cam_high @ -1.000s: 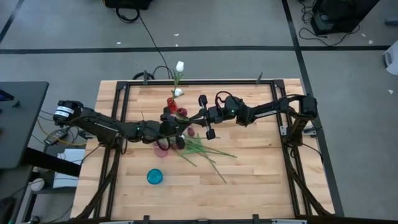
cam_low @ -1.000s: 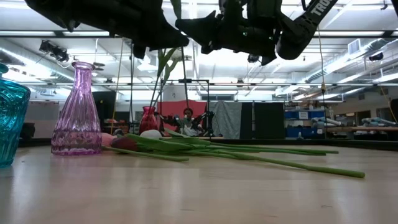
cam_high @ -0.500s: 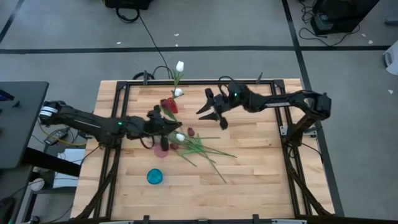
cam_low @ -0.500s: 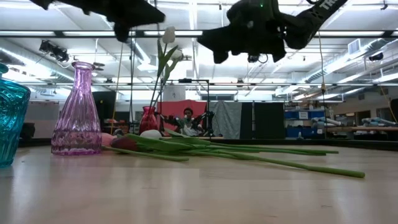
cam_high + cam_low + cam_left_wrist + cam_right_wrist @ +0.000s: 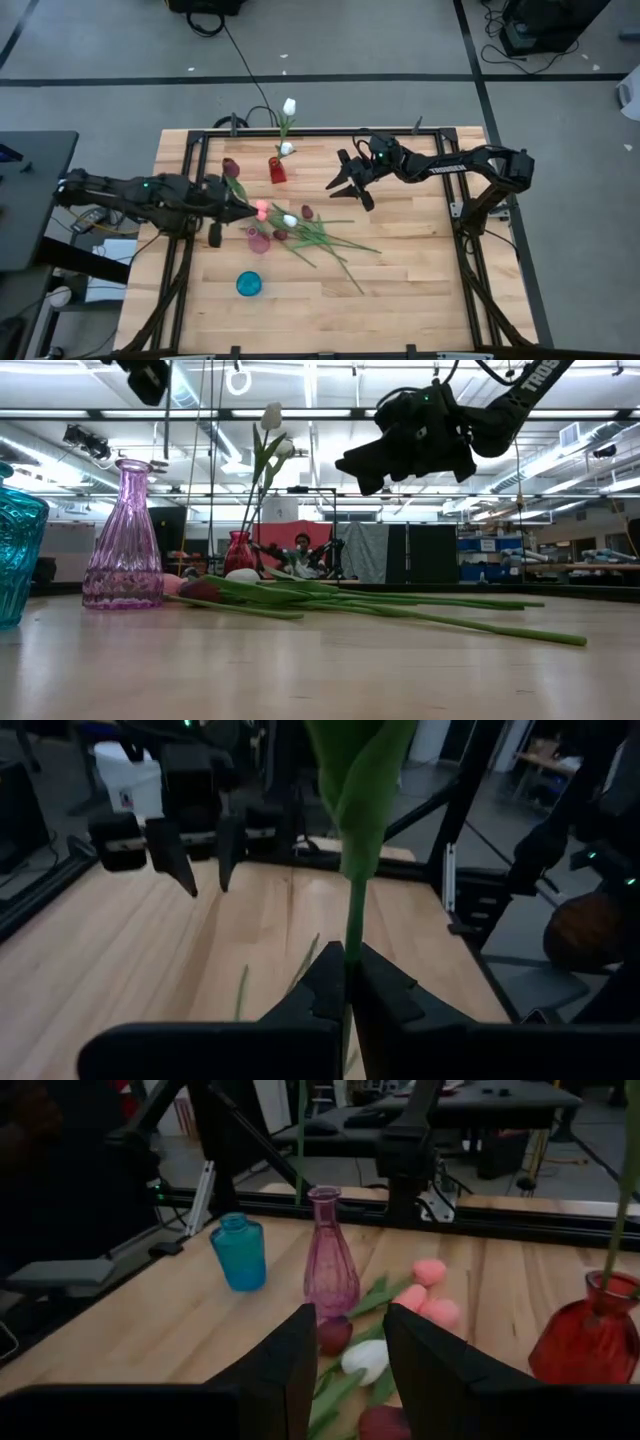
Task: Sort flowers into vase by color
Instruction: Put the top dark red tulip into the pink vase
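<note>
My left gripper (image 5: 243, 205) hangs over the table's left half, beside the pink vase (image 5: 259, 238), shut on a maroon tulip (image 5: 231, 167). My right gripper (image 5: 350, 185) hovers open over the far middle, to the right of the red vase (image 5: 276, 170); it touches nothing. The red vase holds white tulips (image 5: 289, 105) by their stems. A pile of pink, white and maroon tulips (image 5: 310, 230) lies flat on the boards. In the right wrist view the open gripper (image 5: 345, 1348) looks over that pile (image 5: 365, 1355), the pink vase (image 5: 331, 1255) and the blue vase (image 5: 239, 1252). My left gripper (image 5: 350, 962) pinches the maroon tulip's thin green stem (image 5: 354, 925) between its two fingers, just below a folded leaf (image 5: 360, 790). The fingers lie across the stem. The tulip is lifted clear of the table, and the part of the stem (image 5: 165, 405) below the fingers hangs free.
The blue vase (image 5: 249, 284) stands near the table's near left. A black frame rail (image 5: 320, 131) runs along the far edge, with posts at the sides. Bare boards lie to the right (image 5: 420, 260) of the pile. A person (image 5: 301, 552) sits far behind the table.
The two grippers stood close together by the red vase and have parted. My left gripper has drawn back toward the table's left edge and risen, carrying the maroon tulip away from the red vase. My right gripper has opened and moved toward the far right.
</note>
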{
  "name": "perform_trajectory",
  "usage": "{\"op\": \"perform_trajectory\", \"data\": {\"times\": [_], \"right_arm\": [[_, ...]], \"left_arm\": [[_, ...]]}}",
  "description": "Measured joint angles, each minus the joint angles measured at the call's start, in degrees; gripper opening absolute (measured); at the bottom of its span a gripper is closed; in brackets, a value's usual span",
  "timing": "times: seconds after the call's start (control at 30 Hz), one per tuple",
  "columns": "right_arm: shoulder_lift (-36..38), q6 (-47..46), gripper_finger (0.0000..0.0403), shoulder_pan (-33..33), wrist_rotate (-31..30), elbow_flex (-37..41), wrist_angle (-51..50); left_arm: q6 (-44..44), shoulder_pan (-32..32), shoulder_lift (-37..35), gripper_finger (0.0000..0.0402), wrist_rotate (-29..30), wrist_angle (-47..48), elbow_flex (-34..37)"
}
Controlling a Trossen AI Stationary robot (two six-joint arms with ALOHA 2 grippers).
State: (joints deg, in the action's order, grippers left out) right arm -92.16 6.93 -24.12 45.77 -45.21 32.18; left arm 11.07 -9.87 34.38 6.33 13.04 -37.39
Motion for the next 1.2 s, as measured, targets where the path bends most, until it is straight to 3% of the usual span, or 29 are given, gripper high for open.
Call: {"op": "perform_trajectory", "data": {"times": [0.33, 0.7, 0.97, 1.2], "right_arm": [[0.0, 0.6, 0.0132, -0.5, -1.3, 0.0, -0.1], [0.0, 0.7, 0.0132, -0.4, -1.3, 0.0, -0.8], [0.0, 0.8, 0.0132, -0.4, -1.3, 0.0, -1.8], [0.0, 1.7, 0.0132, -0.4, -1.3, 0.0, -2.7]], "left_arm": [[1.2, 0.0, -4.8, 0.0014, -1.1, 8.4, 0.0], [2.6, 0.0, -8.3, 0.0014, -0.7, 9.0, 0.0], [-0.1, 0.0, -7.5, 0.0014, 2.7, 9.8, 0.0], [-0.1, 0.0, -1.9, 0.0014, 4.5, 12.2, 0.1]]}}
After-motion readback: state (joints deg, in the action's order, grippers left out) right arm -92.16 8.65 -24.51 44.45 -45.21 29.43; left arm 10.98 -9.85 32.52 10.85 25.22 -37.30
